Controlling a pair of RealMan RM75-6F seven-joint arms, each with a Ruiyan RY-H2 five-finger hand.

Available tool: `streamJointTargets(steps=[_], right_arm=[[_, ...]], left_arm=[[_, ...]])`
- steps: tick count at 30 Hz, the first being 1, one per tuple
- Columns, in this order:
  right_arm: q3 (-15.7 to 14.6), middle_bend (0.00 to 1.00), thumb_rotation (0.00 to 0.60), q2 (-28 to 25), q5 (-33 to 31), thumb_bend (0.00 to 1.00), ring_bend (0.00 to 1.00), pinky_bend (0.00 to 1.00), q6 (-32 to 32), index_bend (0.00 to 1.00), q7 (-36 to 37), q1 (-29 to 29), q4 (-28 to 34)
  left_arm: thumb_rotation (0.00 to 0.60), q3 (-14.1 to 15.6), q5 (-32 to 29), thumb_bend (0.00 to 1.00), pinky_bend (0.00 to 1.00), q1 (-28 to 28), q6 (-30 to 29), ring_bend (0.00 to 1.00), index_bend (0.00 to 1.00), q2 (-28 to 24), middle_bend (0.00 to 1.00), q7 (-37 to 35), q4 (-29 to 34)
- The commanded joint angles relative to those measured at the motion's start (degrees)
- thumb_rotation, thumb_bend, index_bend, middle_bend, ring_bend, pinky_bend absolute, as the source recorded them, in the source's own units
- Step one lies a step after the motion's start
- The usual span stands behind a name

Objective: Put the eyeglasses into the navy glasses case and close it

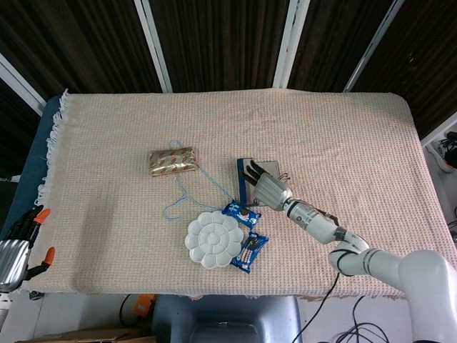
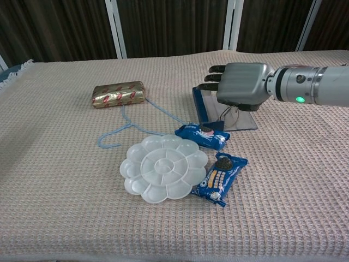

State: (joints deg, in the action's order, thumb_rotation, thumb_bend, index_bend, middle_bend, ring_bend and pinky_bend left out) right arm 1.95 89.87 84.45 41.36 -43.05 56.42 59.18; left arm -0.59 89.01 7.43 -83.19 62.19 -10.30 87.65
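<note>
At the lower left edge of the head view the left hand point(image 1: 13, 254) hangs off the bench point(image 1: 107, 236), fingers apart, empty. Wide bare cloth lies left and in the upper frame. A gold foil packet point(image 2: 118, 94) sits upper left of centre, a blue clothes hanger reaching from it toward a white flower-shaped palette point(image 2: 163, 167) and two blue cookie packets point(image 2: 203, 134), which crowd the navy glasses case point(image 2: 203, 108). The case stands open. Above it, the right hand point(image 2: 240, 85) hovers flat, holding the eyeglasses.
</note>
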Motion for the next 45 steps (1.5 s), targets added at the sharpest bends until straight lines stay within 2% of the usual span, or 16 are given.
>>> streamJointTargets(steps=[1,6,11,15,18,25,27,30,34,45], right_arm=[[0.39,0.09,0.600,2.39,-0.47,0.63,0.00,0.08,-0.87,0.72,-0.27,0.76,-3.29],[1.43,0.09,0.600,5.88,-1.50,0.63,0.00,0.08,-1.82,0.58,0.26,1.85,-7.41],[2.27,0.09,0.600,9.08,-1.54,0.62,0.00,0.08,-1.16,0.49,0.93,2.84,-10.84],[2.97,0.09,0.600,10.67,-1.88,0.47,0.00,0.08,-0.60,0.43,2.39,3.19,-12.76],[2.79,0.09,0.600,10.30,-0.88,0.41,0.00,0.08,1.54,0.42,5.10,2.74,-12.64],[1.59,0.09,0.600,6.26,1.45,0.38,0.00,0.08,6.45,0.42,9.53,0.57,-9.15],[1.41,0.09,0.600,5.09,1.47,0.28,0.00,0.08,7.42,0.42,9.91,-0.30,-8.10],[1.54,0.09,0.600,4.43,0.85,0.19,0.00,0.09,8.49,0.42,9.39,-1.54,-7.96],[2.31,0.09,0.600,5.16,-0.71,0.15,0.00,0.09,9.56,0.41,9.23,-3.02,-9.66],[1.98,0.07,0.600,9.12,-0.35,0.10,0.00,0.09,10.56,0.26,17.40,-4.51,-17.45]], left_arm=[[0.600,-0.01,-0.07,0.42,0.15,0.06,0.13,0.00,0.00,0.00,0.00,-0.01,-0.03],[0.600,0.06,-0.04,0.43,0.15,0.32,0.64,0.00,0.00,-0.02,0.00,0.02,-0.03],[0.600,0.26,0.06,0.43,0.15,0.49,1.09,0.00,0.00,-0.04,0.00,0.09,-0.02],[0.600,0.35,0.27,0.43,0.15,0.54,1.06,0.00,0.00,-0.12,0.00,0.05,0.06],[0.600,0.37,0.48,0.43,0.15,0.47,0.74,0.00,0.00,-0.14,0.00,-0.22,-0.04],[0.600,0.54,0.85,0.43,0.15,0.45,0.52,0.00,0.00,0.00,0.00,0.13,0.13],[0.600,0.58,0.94,0.43,0.15,0.43,0.46,0.00,0.00,0.08,0.00,0.41,0.20],[0.600,0.62,0.95,0.43,0.15,0.52,0.61,0.00,0.00,0.16,0.00,0.74,0.31],[0.600,0.61,0.89,0.43,0.15,0.63,0.79,0.00,0.00,0.22,0.00,0.92,0.32],[0.600,0.50,0.69,0.43,0.15,0.82,0.96,0.00,0.00,0.27,0.00,0.99,0.20]])
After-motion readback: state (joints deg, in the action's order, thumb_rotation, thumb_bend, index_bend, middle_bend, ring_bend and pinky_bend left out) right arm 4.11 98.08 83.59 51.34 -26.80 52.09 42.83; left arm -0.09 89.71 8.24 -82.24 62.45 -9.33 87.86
